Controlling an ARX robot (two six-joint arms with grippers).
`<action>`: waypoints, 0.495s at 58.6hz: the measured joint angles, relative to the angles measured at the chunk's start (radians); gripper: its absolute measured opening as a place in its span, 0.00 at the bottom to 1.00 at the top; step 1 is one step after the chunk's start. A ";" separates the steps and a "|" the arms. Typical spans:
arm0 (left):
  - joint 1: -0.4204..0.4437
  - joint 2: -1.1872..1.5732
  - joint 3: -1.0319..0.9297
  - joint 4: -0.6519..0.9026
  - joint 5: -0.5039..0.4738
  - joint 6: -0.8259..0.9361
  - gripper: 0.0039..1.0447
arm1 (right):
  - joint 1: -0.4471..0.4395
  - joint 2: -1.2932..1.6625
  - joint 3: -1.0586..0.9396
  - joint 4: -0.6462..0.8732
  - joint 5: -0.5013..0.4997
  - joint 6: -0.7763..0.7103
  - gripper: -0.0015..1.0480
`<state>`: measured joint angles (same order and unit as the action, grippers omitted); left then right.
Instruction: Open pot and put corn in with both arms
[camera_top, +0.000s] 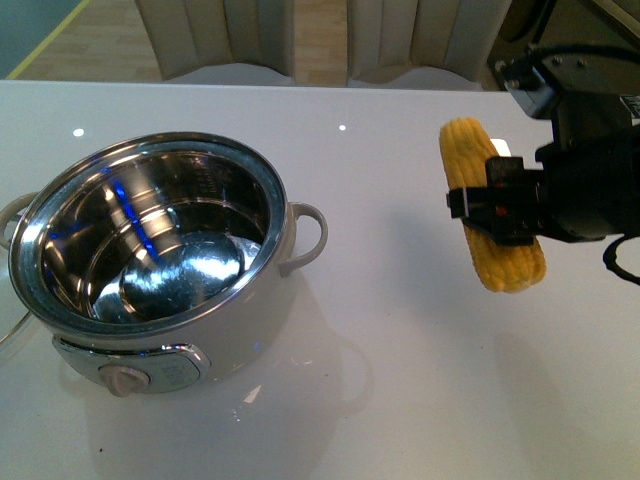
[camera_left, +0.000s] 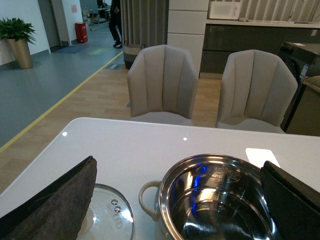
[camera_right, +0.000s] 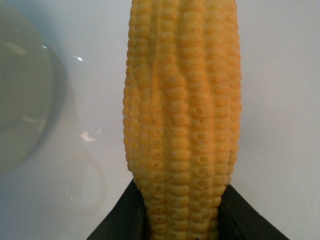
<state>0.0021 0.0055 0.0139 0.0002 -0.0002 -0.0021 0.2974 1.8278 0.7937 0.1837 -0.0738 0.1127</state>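
Observation:
The cream-white pot (camera_top: 250, 330) stands open at the table's left, and its steel inner bowl is empty. Its glass lid (camera_left: 107, 215) lies flat on the table beside one loop handle (camera_left: 147, 197). The yellow corn (camera_top: 470, 160) hangs above the table to the right of the pot, well apart from it. My right gripper (camera_top: 495, 215) is shut on the corn's middle. In the right wrist view the corn (camera_right: 182, 115) fills the space between the black fingers (camera_right: 120, 220). My left gripper (camera_left: 177, 205) is open on the near side of the pot, holding nothing; it is out of the front view.
The white table (camera_top: 400, 400) stretches bare between the pot and the corn. Two beige chairs (camera_left: 162, 82) (camera_left: 257, 87) stand past the far edge. The pot's right handle (camera_top: 310, 235) juts toward the corn.

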 joint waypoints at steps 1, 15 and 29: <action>0.000 0.000 0.000 0.000 0.000 0.000 0.93 | 0.010 -0.015 0.001 -0.005 -0.006 0.005 0.22; 0.000 0.000 0.000 0.000 0.000 0.000 0.93 | 0.129 -0.098 0.060 -0.037 -0.040 0.067 0.22; 0.000 0.000 0.000 0.000 0.000 0.000 0.93 | 0.214 -0.064 0.192 -0.051 -0.056 0.150 0.22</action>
<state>0.0021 0.0055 0.0139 0.0002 -0.0002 -0.0021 0.5114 1.7634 0.9859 0.1322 -0.1303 0.2626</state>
